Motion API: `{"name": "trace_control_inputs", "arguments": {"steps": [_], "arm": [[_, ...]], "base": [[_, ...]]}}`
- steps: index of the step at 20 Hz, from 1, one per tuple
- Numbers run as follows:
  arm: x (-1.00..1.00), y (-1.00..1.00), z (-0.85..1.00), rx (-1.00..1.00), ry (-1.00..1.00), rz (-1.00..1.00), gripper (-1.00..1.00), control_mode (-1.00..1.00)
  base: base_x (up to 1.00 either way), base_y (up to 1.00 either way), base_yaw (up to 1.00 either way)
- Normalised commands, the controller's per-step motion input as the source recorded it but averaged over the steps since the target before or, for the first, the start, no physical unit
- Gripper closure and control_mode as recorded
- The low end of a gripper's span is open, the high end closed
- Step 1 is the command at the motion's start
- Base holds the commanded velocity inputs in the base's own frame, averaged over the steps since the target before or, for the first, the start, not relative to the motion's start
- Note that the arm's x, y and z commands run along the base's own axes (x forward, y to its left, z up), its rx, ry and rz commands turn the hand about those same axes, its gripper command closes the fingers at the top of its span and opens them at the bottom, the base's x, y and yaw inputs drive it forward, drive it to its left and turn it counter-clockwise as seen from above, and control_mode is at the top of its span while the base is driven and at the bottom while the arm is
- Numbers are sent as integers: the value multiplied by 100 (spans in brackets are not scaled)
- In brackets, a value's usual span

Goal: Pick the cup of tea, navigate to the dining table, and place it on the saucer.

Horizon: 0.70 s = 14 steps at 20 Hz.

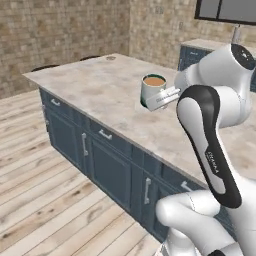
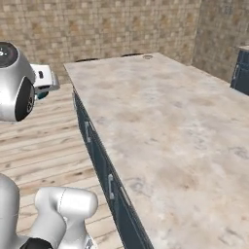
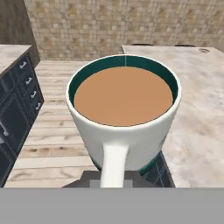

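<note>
The cup of tea (image 1: 153, 88) is a white mug with a teal base and light brown liquid. It hangs in the air over the floor beside the near edge of the dining table (image 1: 95, 82). My gripper (image 1: 163, 99) is shut on it from the right, low on its side. In the hand view the cup of tea (image 3: 124, 111) is close up, handle toward the camera. The dining table (image 2: 160, 112) is a long mottled beige top on a dark blue base. The saucer (image 1: 110, 58) is a small dark dish at the table's far end; the saucer (image 2: 147, 57) (image 3: 204, 50) lies well beyond the cup.
Dark blue drawers and doors (image 1: 107, 165) line the table's near side above a wooden plank floor (image 1: 35, 190). Another blue cabinet run (image 3: 17, 100) stands to the left in the hand view. Dark chair backs (image 2: 87, 60) show behind the table's far edge. Brick walls close the room.
</note>
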Motion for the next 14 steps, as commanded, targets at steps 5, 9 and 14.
{"name": "trace_control_inputs", "arguments": {"steps": [5,9,14], "arm": [[0,0,0,0,0,0,100,100],[0,0,0,0,0,0,100,100],[0,0,0,0,0,0,100,100]], "base": [[100,100,-11],[100,100,-9],[100,100,-10]]}}
